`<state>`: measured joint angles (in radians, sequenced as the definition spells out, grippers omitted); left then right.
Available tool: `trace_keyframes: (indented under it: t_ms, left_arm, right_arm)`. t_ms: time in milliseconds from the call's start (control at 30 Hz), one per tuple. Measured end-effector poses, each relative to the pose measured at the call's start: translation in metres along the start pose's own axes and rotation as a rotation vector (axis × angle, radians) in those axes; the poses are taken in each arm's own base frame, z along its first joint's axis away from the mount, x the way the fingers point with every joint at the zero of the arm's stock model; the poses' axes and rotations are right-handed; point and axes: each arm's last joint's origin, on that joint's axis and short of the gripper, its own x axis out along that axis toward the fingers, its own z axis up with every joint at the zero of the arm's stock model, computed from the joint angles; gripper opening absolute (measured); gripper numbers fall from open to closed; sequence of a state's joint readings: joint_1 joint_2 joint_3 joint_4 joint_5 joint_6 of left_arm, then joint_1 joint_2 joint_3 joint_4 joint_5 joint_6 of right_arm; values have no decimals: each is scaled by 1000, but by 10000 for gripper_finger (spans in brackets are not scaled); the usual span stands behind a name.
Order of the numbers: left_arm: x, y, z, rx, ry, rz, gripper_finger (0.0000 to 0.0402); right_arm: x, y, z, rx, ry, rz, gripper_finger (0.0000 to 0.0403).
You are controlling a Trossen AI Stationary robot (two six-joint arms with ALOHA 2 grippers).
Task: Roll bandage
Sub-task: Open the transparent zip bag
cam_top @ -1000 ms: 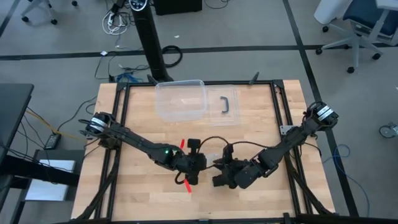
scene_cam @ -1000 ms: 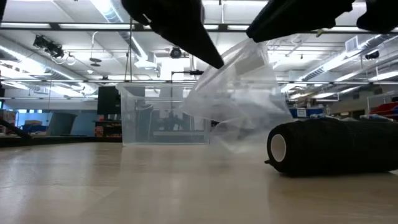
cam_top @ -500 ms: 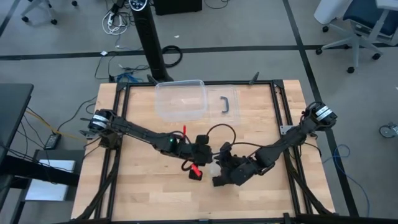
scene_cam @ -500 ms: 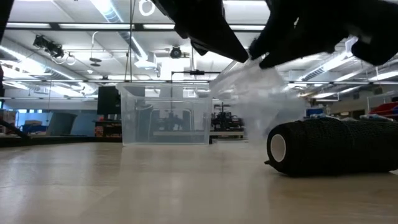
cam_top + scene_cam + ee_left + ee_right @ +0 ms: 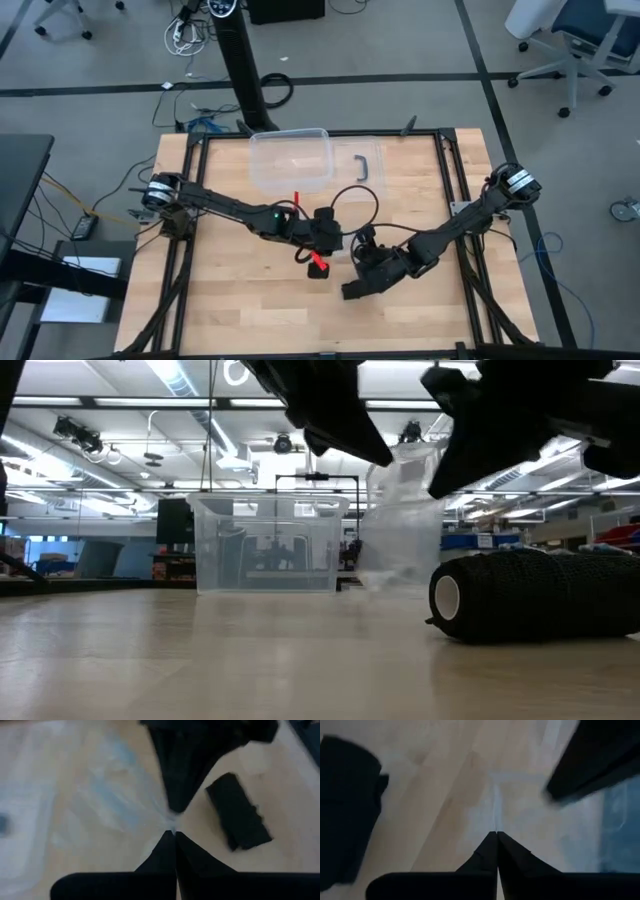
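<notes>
The bandage is a black roll (image 5: 530,595) lying on its side on the table, near the front (image 5: 350,290). It also shows in the left wrist view (image 5: 237,812) and the right wrist view (image 5: 345,810). No gripper touches it. Above and behind it a clear plastic bag (image 5: 400,520) hangs between my two grippers. My left gripper (image 5: 173,834) and my right gripper (image 5: 495,835) are both shut on it, tip to tip, over the middle of the table (image 5: 338,255). My left gripper pinches a crumpled bit of the clear bag's top (image 5: 171,822) between its two fingertips. It comes slanting down from the table's left. The bag hangs below the fingers. My right gripper pinches the bag's thin edge (image 5: 495,822) between its two fingertips, right opposite the left gripper's tips. It comes slanting down from the table's right. The bag hangs slack below; whether its lower end (image 5: 375,580) rests on the table I cannot tell.
A clear plastic box (image 5: 290,160) stands at the table's far side, left of centre, and shows behind the bag in the low view (image 5: 265,545). Its clear lid with a black handle (image 5: 362,168) lies beside it on the right. Bare wood lies near left and near right.
My left gripper has moved toward the table's right and a little toward the far edge, carrying the bag. The bag, spread wide and slanting a second ago, now hangs narrower and more upright between the two grippers. The bandage roll has stayed where it was.
</notes>
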<state>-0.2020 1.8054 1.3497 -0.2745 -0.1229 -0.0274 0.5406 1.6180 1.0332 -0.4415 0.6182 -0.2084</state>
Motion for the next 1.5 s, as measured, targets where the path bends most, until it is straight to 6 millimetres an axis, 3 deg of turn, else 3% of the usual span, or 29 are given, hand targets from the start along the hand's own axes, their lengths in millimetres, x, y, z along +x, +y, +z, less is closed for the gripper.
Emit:
trace_keyframes:
  t_ms: [233,533,767,1067,1167,1367,1500]
  left_arm:
    - [-9,-1,4,-49,-24,91,0]
    - [18,-13,-19,-133,-60,167,0]
    - [29,-18,-26,-198,-114,199,0]
    - [28,-26,-24,-196,-144,224,0]
    - [28,-27,-24,-200,-151,229,0]
    - [28,-27,-24,-202,-157,239,0]
    - [28,-27,-24,-201,-155,248,0]
  right_arm:
    - [0,14,-13,135,50,8,2]
    - [7,30,-35,303,97,8,3]
    - [7,29,-29,463,41,7,27]
    - [-5,16,-1,560,-99,-68,80]
    - [-9,10,6,577,-126,-125,72]
    - [0,-6,4,617,-99,-177,9]
    - [7,-11,-3,666,-42,-162,8]
